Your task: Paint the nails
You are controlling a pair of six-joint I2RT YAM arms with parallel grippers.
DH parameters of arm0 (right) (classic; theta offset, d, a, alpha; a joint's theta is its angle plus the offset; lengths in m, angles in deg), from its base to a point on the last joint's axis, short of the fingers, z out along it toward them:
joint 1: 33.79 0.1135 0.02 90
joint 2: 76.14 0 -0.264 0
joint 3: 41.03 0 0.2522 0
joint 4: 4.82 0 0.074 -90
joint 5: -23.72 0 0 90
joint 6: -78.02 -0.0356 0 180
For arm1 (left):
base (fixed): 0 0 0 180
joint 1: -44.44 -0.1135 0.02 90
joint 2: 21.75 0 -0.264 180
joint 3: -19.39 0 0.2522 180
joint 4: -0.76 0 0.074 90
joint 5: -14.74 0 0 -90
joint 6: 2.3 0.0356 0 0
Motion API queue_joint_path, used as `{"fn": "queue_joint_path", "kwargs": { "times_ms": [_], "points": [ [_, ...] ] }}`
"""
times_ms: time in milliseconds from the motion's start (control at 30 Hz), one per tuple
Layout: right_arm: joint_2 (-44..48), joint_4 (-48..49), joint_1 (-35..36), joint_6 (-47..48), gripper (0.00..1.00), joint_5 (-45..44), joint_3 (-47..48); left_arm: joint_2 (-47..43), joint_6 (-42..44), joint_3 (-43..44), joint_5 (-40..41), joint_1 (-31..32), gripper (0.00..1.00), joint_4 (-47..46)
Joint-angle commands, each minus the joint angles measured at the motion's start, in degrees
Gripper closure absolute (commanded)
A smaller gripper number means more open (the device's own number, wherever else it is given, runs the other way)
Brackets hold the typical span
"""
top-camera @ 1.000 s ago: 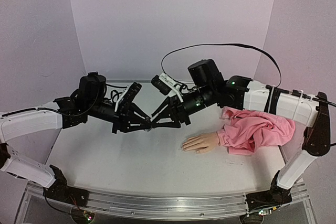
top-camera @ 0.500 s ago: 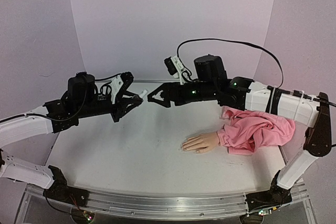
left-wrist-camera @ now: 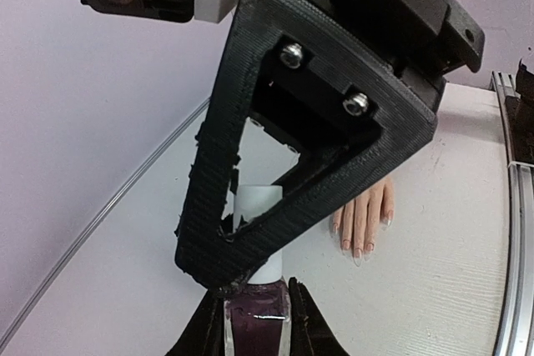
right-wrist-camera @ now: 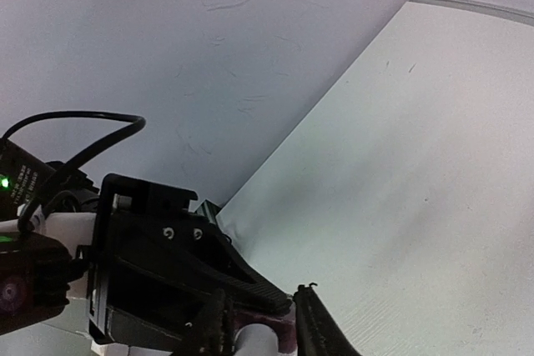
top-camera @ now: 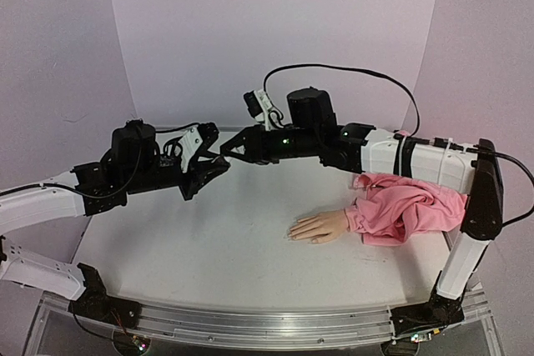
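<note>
The left pincer (top-camera: 219, 165) clamps the dark polish bottle (left-wrist-camera: 257, 324) in mid-air, presumably steadying it while the right pincer (top-camera: 228, 154), narrowed on the white cap (left-wrist-camera: 255, 206), twists it off. The nails (left-wrist-camera: 357, 249) are on the mannequin hand (top-camera: 319, 227), which rests on the tabletop (top-camera: 209, 248) below and well apart from both pincers.

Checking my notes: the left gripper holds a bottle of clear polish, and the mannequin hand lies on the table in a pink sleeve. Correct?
No. The left gripper holds a bottle of dark purple polish, not clear; the left wrist view shows it. The rest stands.
</note>
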Motion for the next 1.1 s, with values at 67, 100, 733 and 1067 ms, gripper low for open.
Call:
{"fn": "queue_joint_path", "kwargs": {
  "times_ms": [67, 100, 733, 1067],
  "points": [
    [1.32, 6.0, 0.33, -2.25, 0.76, 3.83, 0.22, -1.45, 0.6, 0.33, 0.89, 0.1, 1.0, -2.95],
    [1.37, 6.12, 0.34, -2.39, 0.76, 4.18, -0.36, -1.43, 0.5, 0.39, 0.89, 0.11, 1.0, -2.96],
    [5.88, 5.44, -0.88, 24.53, 1.0, 52.44, -7.76, 8.88, -14.58, 8.51, -68.5, -4.39, 1.0, -2.76],
    [10.45, 4.39, -1.97, 21.57, 0.57, 22.32, -8.44, 0.79, -6.57, 2.73, -31.09, -4.17, 1.0, -2.56]
  ]
}}
